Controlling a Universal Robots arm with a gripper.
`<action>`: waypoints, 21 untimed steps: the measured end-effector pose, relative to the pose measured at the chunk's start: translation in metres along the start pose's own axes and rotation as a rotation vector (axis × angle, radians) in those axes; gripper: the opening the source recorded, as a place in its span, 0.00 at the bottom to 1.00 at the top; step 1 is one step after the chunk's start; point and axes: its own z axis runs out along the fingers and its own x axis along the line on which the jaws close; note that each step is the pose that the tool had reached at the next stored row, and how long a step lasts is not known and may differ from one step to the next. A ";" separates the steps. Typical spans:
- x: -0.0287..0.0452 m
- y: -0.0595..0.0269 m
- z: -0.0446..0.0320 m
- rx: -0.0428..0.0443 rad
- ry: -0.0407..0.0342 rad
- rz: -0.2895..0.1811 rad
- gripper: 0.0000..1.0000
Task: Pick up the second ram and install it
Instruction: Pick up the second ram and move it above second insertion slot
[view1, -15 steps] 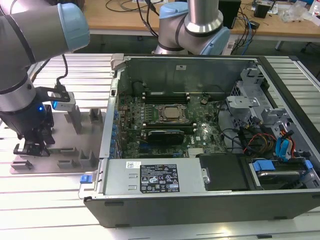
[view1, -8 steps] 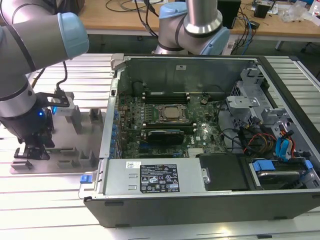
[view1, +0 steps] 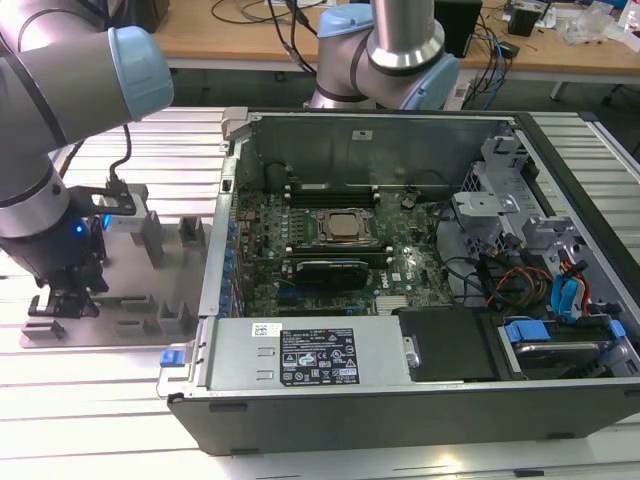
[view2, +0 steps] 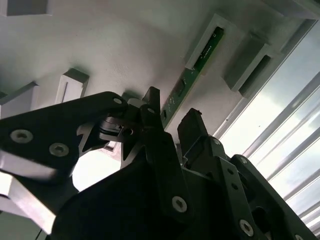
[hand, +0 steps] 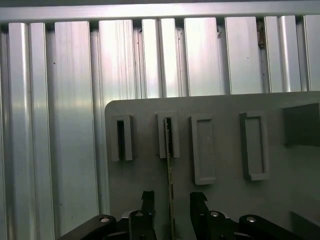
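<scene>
**Second ram (hand: 169, 172) is not yet gripped; pick-up and install remain**

Second ram stands on edge on the grey tray (hand: 130, 190), its far end seated in the slot of one holder block (hand: 161, 142) and its length running back from that block between the fingers of the hand (hand: 171, 205). In both wrist views the hand's two black fingers are apart, one on each side of the green board, with a gap showing on both sides. It straddles the stick without clamping it. The neighbouring slotted block (hand: 129, 142) on the tray has nothing in its slot.

In the exterior view the arm is low over the tray, with the hand down among the holder blocks at the tray's end on the exterior view's left. The tray lies flat on the ribbed aluminium tabletop (hand: 75, 100). The open computer case (view1: 350, 140) sits just beside the tray, on the exterior view's right, with its motherboard (view1: 400, 262) and CPU socket (view1: 345, 228) exposed.

Judged from this, the task is at an early stage. The approach and alignment over the stick look complete, but the fingers have not come together on it. The stick has not left its holder on the tray, so the lift, the carry to the case and the seating in a memory slot are all still to do.
</scene>
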 end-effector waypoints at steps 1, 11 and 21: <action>0.0001 0.0000 0.0000 -0.0001 0.0000 0.000 0.40; 0.0001 0.0000 0.0000 -0.0013 0.0006 -0.024 0.40; 0.0001 0.0000 0.0000 -0.0013 0.0007 -0.024 0.11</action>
